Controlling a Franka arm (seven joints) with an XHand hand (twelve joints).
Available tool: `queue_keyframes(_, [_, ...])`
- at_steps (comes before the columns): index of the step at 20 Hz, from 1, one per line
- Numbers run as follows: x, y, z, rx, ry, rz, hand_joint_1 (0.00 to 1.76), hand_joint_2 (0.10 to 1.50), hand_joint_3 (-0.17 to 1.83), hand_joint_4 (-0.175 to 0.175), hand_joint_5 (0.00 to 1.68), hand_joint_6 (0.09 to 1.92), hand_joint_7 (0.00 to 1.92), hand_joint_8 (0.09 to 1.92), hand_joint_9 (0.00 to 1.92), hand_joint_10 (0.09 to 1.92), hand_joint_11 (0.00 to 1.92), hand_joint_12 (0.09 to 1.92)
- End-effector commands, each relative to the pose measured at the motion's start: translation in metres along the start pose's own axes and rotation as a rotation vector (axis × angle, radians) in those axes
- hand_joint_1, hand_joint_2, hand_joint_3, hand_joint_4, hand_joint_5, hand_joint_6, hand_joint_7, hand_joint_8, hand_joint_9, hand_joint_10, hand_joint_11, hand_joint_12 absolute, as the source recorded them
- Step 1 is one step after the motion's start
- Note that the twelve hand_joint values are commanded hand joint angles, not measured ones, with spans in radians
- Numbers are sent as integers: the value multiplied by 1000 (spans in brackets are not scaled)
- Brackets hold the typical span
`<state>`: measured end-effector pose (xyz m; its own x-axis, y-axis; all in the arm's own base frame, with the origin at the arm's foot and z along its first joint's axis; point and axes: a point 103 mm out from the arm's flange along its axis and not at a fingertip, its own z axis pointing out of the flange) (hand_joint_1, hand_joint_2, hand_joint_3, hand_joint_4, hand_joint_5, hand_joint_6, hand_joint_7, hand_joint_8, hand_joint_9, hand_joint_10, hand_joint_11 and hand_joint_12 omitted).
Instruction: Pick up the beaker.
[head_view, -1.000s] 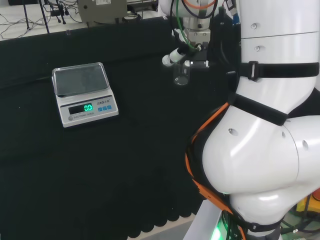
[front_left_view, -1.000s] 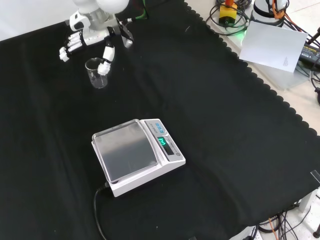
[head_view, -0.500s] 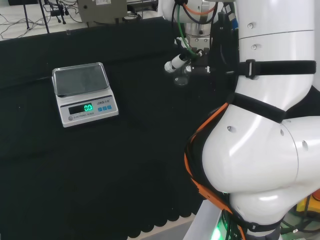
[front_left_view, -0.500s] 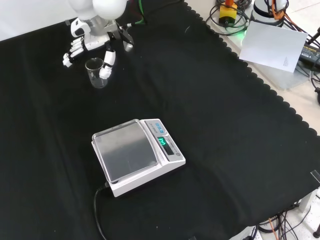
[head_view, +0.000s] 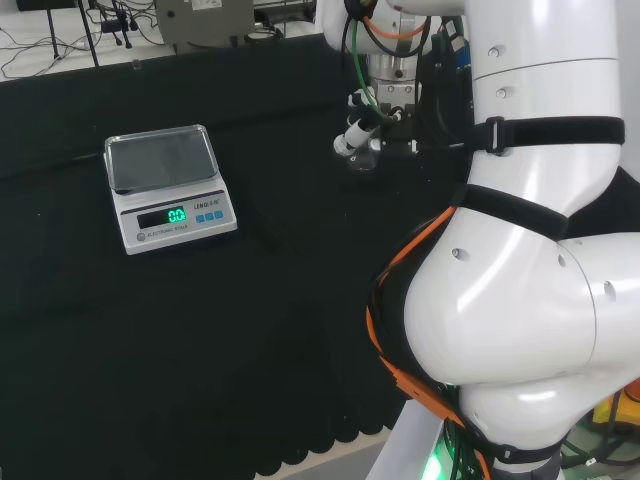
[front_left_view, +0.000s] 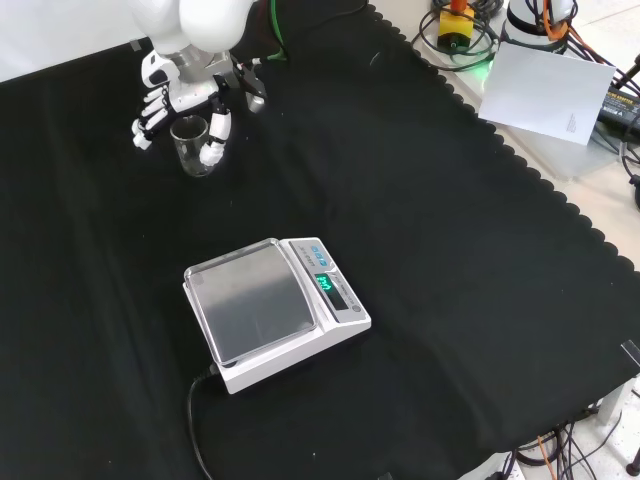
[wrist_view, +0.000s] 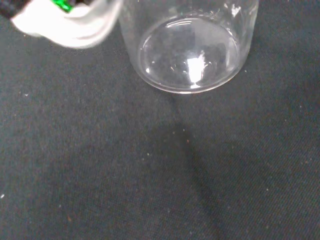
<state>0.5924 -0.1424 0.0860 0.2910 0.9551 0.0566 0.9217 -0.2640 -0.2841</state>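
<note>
Front view: the hand (front_left_view: 185, 95) straddles the clear glass beaker (front_left_view: 191, 146) — fingers left, thumb right, spread wide, not gripping it — upright on the black tabletop (front_left_view: 420, 220).

In the wrist view the beaker (wrist_view: 190, 50) is cut off below its rim, beside a blurred white part of the robot hand (wrist_view: 75, 25).

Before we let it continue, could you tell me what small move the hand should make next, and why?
Probably curl the fingers in round the beaker. The hand is low, fingers on one side and thumb on the other, still straight, and the beaker stands on the cloth.
</note>
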Motion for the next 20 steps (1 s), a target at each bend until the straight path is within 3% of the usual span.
queue_keyframes(1, [3, -2, 3, -42, -1, -1, 918, 570, 577, 92, 368, 87, 166, 652, 446, 790, 105, 1560])
queue_keyframes(2, [4, -2, 3, -62, -4, -2, 966, 571, 645, 93, 447, 87, 257, 698, 559, 789, 256, 1510])
queue_keyframes(5, [5, -1, 2, -103, 4, -11, 1089, 589, 791, 89, 524, 826, 566, 916, 917, 792, 757, 1267])
queue_keyframes(7, [7, 1, 2, -115, 5, -20, 1120, 614, 816, 72, 615, 1103, 689, 1122, 1019, 899, 943, 1159])
queue_keyframes(9, [9, 2, 0, -136, 3, -30, 1107, 790, 636, -14, 818, 1180, 765, 1280, 1083, 1003, 1115, 1039])
queue_keyframes(10, [9, 1, -2, -142, 2, -34, 1150, 891, 503, -80, 838, 1210, 805, 1290, 1104, 1039, 1186, 980])
queue_keyframes(12, [10, 1, -4, -148, -2, -38, 1207, 1020, 309, -151, 836, 1239, 846, 1278, 1124, 1087, 1261, 894])
queue_keyframes(15, [11, -3, -14, -163, -6, -42, 1227, 1066, 237, -173, 832, 1250, 858, 1273, 1141, 1113, 1268, 853])
queue_keyframes(20, [14, -8, -40, -201, -9, -54, 1229, 1069, 235, -175, 830, 1256, 858, 1278, 1138, 1144, 1260, 839])
